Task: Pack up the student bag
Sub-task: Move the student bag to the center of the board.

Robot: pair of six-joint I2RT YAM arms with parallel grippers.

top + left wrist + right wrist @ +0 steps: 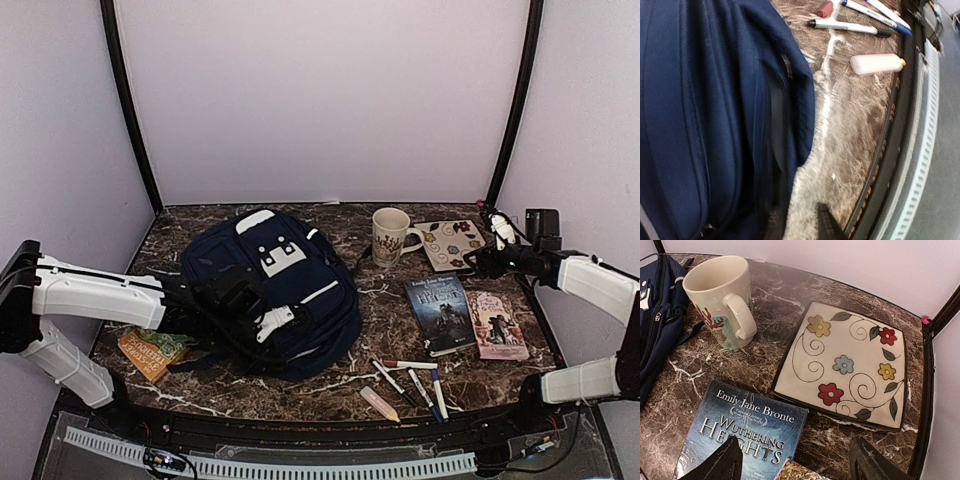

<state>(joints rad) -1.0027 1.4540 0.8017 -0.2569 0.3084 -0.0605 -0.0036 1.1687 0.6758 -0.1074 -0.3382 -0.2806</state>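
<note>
White walls enclose a dark marble table point(390, 325). The student bag point(300, 275) lies flat on it, directly under the left gripper point(240, 300). I cannot tell whether that gripper's jaws are parted or closed, or what the bag holds. The right gripper point(795, 442) hangs spread wide, grasping nothing. A mug point(720, 295) stands ahead to its left, showing its pale inside and patterned outside, and a flowered plate point(845, 365) lies straight ahead.

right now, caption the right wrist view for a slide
Open right gripper above the Wuthering Heights book, flowered plate and mug beyond
</note>
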